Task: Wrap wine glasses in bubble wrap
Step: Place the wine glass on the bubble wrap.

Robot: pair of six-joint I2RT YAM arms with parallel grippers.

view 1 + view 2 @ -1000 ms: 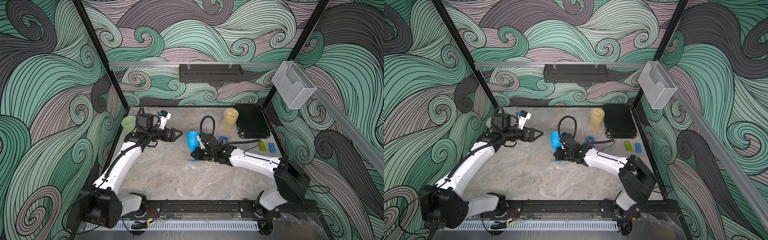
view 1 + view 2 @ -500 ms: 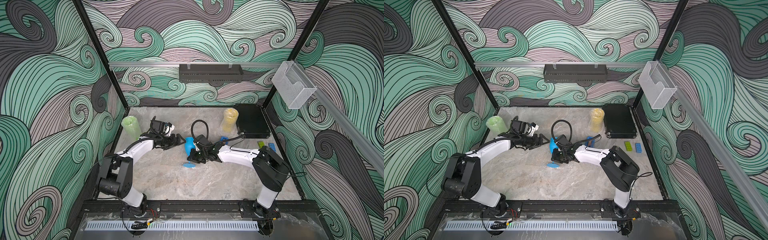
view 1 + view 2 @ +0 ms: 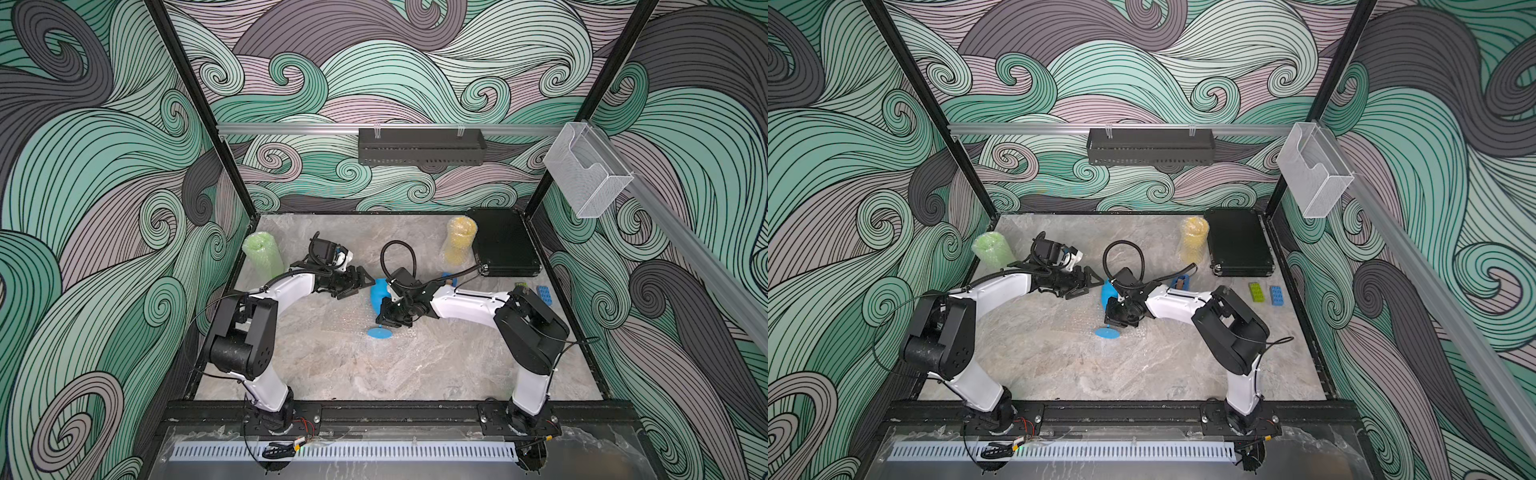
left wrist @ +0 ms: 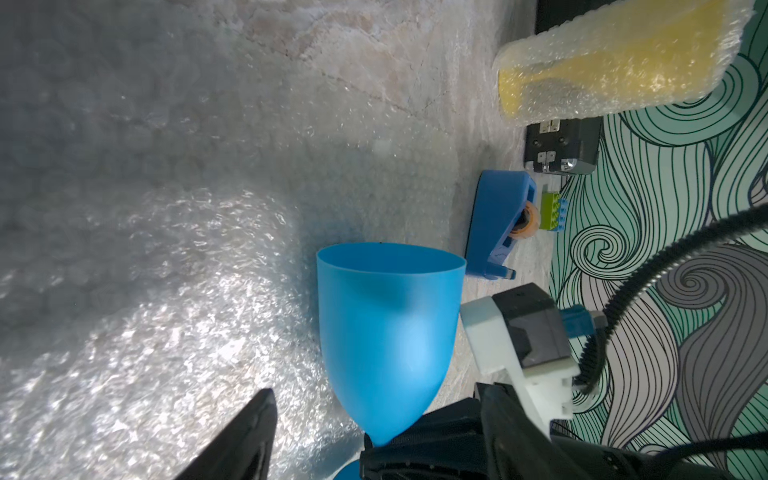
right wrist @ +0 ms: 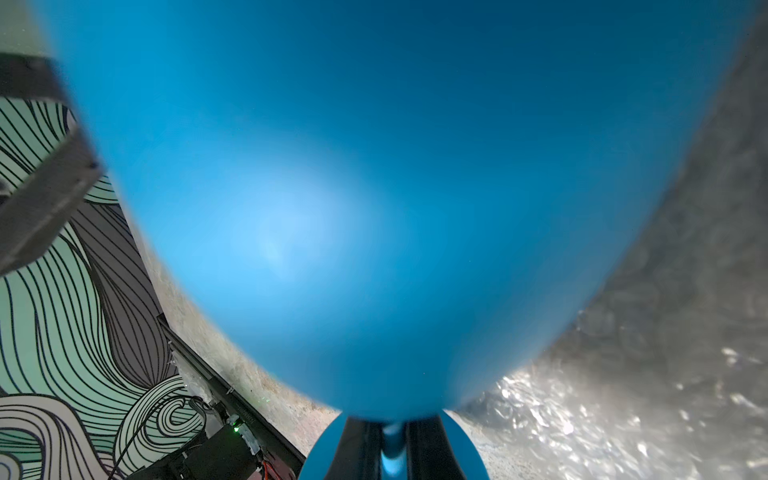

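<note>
The blue wine glass [image 3: 379, 293] [image 3: 1109, 293] hangs tilted just above the table's middle, foot towards the front. My right gripper [image 3: 385, 321] [image 5: 392, 449] is shut on its stem. Under it lies a clear bubble wrap sheet [image 3: 345, 322] [image 4: 166, 291]. My left gripper [image 3: 359, 287] [image 4: 374, 390] is open, and the bowl [image 4: 386, 332] lies just beyond its spread fingers, untouched. A green wine glass [image 3: 262, 253] rolled in bubble wrap stands at the back left. A yellow one [image 3: 459, 239] [image 4: 623, 62], also wrapped, stands at the back right.
A blue tape dispenser [image 3: 1181, 282] [image 4: 498, 220] sits just behind my right arm. A black case [image 3: 503, 243] lies in the back right corner, with a green brick [image 3: 1256, 292] and a blue brick [image 3: 1276, 295] in front of it.
My left gripper swung down and right to the blue glass's bowl, its jaws narrowing a little, and uncovered the green glass. My right gripper drew the blue glass slightly towards the front.
</note>
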